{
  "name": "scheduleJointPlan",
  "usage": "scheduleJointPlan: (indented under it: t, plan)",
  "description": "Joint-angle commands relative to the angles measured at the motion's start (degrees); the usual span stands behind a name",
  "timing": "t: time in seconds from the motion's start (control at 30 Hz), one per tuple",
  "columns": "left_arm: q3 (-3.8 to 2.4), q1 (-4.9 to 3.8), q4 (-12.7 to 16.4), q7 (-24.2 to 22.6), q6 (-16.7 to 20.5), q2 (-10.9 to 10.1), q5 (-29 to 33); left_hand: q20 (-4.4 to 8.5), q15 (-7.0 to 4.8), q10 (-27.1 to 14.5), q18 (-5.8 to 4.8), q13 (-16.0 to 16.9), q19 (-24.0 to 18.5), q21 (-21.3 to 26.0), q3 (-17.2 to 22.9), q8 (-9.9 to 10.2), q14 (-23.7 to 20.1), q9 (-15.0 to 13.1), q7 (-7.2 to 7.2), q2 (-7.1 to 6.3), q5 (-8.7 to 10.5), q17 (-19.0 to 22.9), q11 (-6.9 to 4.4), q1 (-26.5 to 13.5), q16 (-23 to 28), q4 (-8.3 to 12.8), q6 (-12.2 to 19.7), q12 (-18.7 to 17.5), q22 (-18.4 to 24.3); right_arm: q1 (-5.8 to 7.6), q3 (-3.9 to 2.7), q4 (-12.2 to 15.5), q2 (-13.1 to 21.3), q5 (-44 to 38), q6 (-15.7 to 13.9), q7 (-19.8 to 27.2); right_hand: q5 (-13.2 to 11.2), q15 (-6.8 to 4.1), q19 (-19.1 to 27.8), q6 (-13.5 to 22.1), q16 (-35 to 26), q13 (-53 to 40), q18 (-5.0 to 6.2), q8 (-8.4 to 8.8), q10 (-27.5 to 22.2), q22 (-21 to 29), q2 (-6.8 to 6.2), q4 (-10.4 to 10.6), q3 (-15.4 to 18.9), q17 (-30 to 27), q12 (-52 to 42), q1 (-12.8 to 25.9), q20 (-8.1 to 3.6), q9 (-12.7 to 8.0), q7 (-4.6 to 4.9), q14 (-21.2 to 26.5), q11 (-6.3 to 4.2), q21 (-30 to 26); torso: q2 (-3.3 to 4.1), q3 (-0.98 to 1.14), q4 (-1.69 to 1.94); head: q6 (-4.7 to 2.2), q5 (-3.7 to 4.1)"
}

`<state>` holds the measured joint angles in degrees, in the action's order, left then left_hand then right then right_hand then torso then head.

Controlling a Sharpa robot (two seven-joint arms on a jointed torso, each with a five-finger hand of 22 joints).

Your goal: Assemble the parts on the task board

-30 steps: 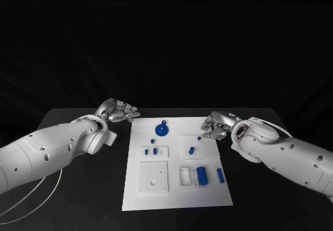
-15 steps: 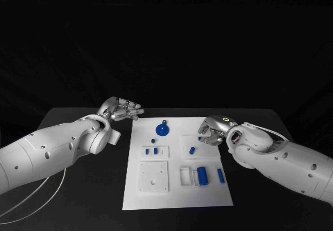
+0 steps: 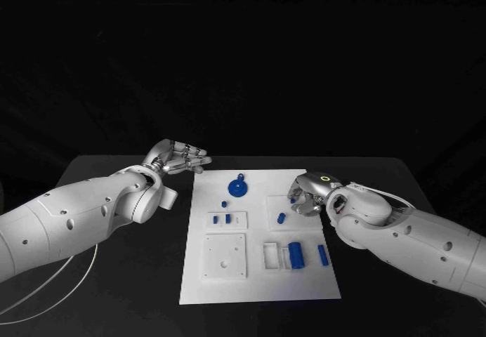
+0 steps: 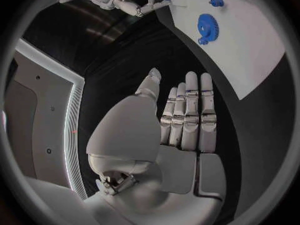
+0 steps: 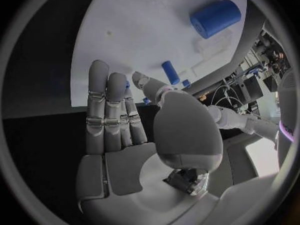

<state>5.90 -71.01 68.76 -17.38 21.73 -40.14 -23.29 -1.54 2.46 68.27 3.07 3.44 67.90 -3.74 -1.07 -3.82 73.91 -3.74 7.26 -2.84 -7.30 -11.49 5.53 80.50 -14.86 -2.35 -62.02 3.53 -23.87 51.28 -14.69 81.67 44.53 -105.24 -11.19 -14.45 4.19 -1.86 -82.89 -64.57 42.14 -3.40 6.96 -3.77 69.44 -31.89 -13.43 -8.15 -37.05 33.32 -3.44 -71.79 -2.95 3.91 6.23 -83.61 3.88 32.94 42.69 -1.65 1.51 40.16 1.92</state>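
The white task board (image 3: 258, 284) lies in the middle of the table. On it are a blue gear (image 3: 235, 187), several small blue pegs (image 3: 221, 219), a blue cylinder (image 3: 295, 254) and a blue bar (image 3: 322, 255). My right hand (image 3: 307, 193) hovers at the board's right edge, next to a small blue piece (image 3: 291, 200), and holds nothing. In the right wrist view its fingers (image 5: 106, 105) are stretched toward the board (image 5: 137, 30), with the cylinder (image 5: 215, 17) beyond. My left hand (image 3: 180, 159) is off the board's far left corner, fingers (image 4: 190, 110) extended and empty, the gear (image 4: 206, 27) ahead of it.
White raised blocks with recesses sit on the board, a square one (image 3: 224, 256) at the front left and a small frame (image 3: 270, 255) beside the cylinder. Black table (image 3: 121, 281) surrounds the board. A thin cable (image 3: 61, 288) trails under my left arm.
My right hand has drifted left and slightly toward me, coming over the board's right edge. My left hand has lifted a little and its fingers have straightened.
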Motion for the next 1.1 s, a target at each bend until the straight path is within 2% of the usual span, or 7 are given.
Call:
scheduleJointPlan:
  t: [0.03,0.4,0.57,0.63,0.73,0.9,1.1]
  plan:
    - [-0.05,-0.07,0.2,-0.96,-0.77,0.06,0.6,0.08,-0.01,0.4,-0.39,-0.02,0.3,-0.38,-0.07,0.16,0.14,-0.03,-0.1,0.37,0.11,-0.05,-0.15,0.32,-0.05,0.29,0.41,-0.12,0.05,-0.06,0.17,-0.66,-0.33,-2.06,-0.21,-0.62,-0.29,0.16,0.44,-0.54,0.29,-0.03,0.79,0.16,0.43,-0.55,0.01,-0.1,-0.63,0.11,0.07,-0.18,-0.08,0.02,0.06,0.29,-0.05,-0.25,-0.01,0.01,0.0,0.02,-0.02]
    - [-0.05,-0.07,0.15,-0.82,-1.08,0.07,0.62,0.08,0.0,0.4,-0.4,-0.02,0.33,-0.37,-0.12,0.14,0.08,-0.03,-0.1,0.45,0.22,-0.1,-0.15,0.25,-0.1,0.28,0.38,-0.12,0.27,-0.06,0.71,-1.62,-1.16,-2.3,-0.5,-0.35,-0.61,-0.15,0.54,-2.11,0.95,-0.07,0.73,0.08,2.03,-2.84,1.88,-0.53,-2.3,0.49,0.03,-0.06,-0.34,0.11,-0.25,0.34,-0.55,-0.25,-0.01,-0.01,-0.04,0.1,-0.07]
    - [-0.05,-0.07,0.12,-0.74,-1.17,0.07,0.63,0.09,-0.01,0.4,-0.4,-0.02,0.41,-0.39,-0.17,0.16,0.07,-0.03,-0.11,0.56,0.28,-0.15,-0.15,0.24,-0.16,0.27,0.43,-0.12,0.51,-0.06,0.88,-1.56,-1.47,-2.3,-0.52,-0.16,-0.86,-0.8,0.72,-4.36,1.13,-0.23,0.46,-0.04,5.02,-3.59,3.35,-1.03,-1.79,0.72,-0.05,-0.5,-0.86,0.31,-0.85,0.52,-1.51,-0.11,0.0,-0.03,-0.02,0.18,-0.11]
    - [-0.05,-0.07,0.1,-0.67,-1.23,0.05,0.63,0.09,-0.01,0.4,-0.4,-0.02,0.41,-0.39,-0.17,0.16,0.07,-0.03,-0.11,0.56,0.28,-0.15,-0.15,0.24,-0.16,0.27,0.43,-0.12,0.51,-0.06,0.93,-1.56,-1.57,-2.66,-0.4,-0.3,-0.83,-1.23,0.84,-6.38,1.09,-0.4,0.1,-0.12,7.42,-4.07,4.47,-1.96,-1.22,0.78,-0.07,-1.31,-1.3,0.61,-1.31,0.51,-2.25,0.02,0.0,-0.05,-0.01,0.24,-0.1]
    - [-0.05,-0.07,0.04,-0.6,-1.3,0.04,0.63,0.09,-0.01,0.4,-0.4,-0.02,0.41,-0.39,-0.17,0.16,0.07,-0.03,-0.11,0.56,0.28,-0.15,-0.15,0.24,-0.16,0.27,0.43,-0.12,0.51,-0.06,0.98,-1.59,-1.63,-3.37,-0.28,-0.82,-0.91,-1.67,0.97,-7.97,0.95,-0.51,-0.18,-0.01,9.04,-4.66,5.49,-3.08,-1.43,0.83,-0.1,-1.56,-1.82,0.98,-1.69,0.52,-2.72,0.17,-0.03,-0.08,-0.05,0.28,-0.06]
    - [-0.05,-0.07,-0.06,-0.5,-1.4,0.02,0.63,0.1,-0.02,0.33,-0.39,-0.02,0.49,-0.42,-0.21,0.16,0.08,-0.03,-0.1,0.62,0.36,-0.19,-0.14,0.3,-0.22,0.32,0.4,-0.12,0.7,-0.06,1.04,-1.62,-1.72,-4.81,-0.63,-1.95,-1.35,-2.13,0.98,-8.95,0.77,-0.46,-0.47,0.08,10.2,-5.93,6.09,-4.58,-1.76,1.16,-0.05,-1.0,-2.44,1.29,-2.0,0.42,-3.06,0.37,-0.03,-0.03,-0.04,0.31,-0.05]
    - [-0.05,-0.07,-0.41,-0.66,-1.65,0.06,0.85,0.09,0.0,0.29,-0.4,-0.02,0.53,-0.41,-0.38,0.15,0.08,-0.03,-0.1,0.61,0.91,-0.23,-0.12,0.19,-0.29,0.27,0.41,-0.12,0.88,-0.06,1.07,-1.48,-1.84,-5.64,-2.08,-2.66,-1.41,-2.35,1.09,-9.27,0.51,-0.39,-0.63,0.06,10.53,-6.97,6.37,-5.14,-1.68,1.55,-0.08,-0.79,-2.73,1.21,-2.12,0.33,-3.19,0.22,-0.04,0.0,-0.08,0.21,-0.19]
